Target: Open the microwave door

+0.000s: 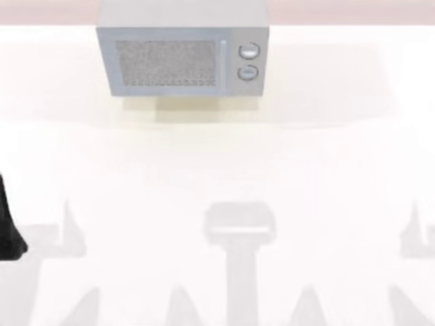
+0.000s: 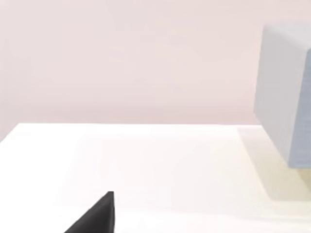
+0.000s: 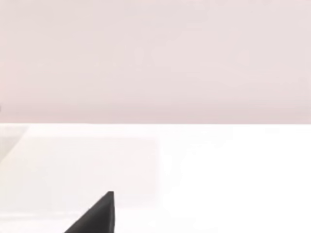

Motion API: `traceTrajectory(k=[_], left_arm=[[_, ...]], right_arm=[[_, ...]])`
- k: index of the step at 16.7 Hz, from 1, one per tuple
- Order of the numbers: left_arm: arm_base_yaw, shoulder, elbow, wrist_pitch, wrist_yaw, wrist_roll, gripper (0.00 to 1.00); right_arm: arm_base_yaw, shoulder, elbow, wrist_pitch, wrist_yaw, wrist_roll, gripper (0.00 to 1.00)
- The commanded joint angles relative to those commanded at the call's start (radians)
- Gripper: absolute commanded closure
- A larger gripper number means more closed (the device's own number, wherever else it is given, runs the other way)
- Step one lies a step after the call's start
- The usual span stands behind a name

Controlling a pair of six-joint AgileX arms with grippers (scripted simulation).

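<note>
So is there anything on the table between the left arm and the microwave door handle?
Nothing visible. The microwave sits at the far side of the table with the microwave door shut, handle along the door's right edge. The left arm is at the table's near left edge, and the white surface between them is bare. The right arm is out of the top view.

Microwave (image 1: 183, 58) at upper centre of top view is sole obstacle; microwave door (image 1: 166, 62) shut. Surface (image 1: 217, 176) below it bare across frame, passable everywhere.
</note>
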Motion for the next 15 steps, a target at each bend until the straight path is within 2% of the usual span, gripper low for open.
traceTrajectory(k=[4, 8, 11, 15], left_arm=[[-0.008, 0.022, 0.021, -0.022, -0.002, 0.001, 0.00], [-0.055, 0.160, 0.160, -0.145, -0.015, -0.002, 0.00], [-0.113, 0.331, 0.348, -0.276, -0.033, -0.023, 0.00], [-0.210, 0.627, 0.707, -0.463, -0.062, -0.088, 0.00]], right_arm=[[0.000, 0.000, 0.000, 0.000, 0.000, 0.000, 0.00], [0.000, 0.000, 0.000, 0.000, 0.000, 0.000, 0.00], [0.000, 0.000, 0.000, 0.000, 0.000, 0.000, 0.00], [0.000, 0.000, 0.000, 0.000, 0.000, 0.000, 0.00]])
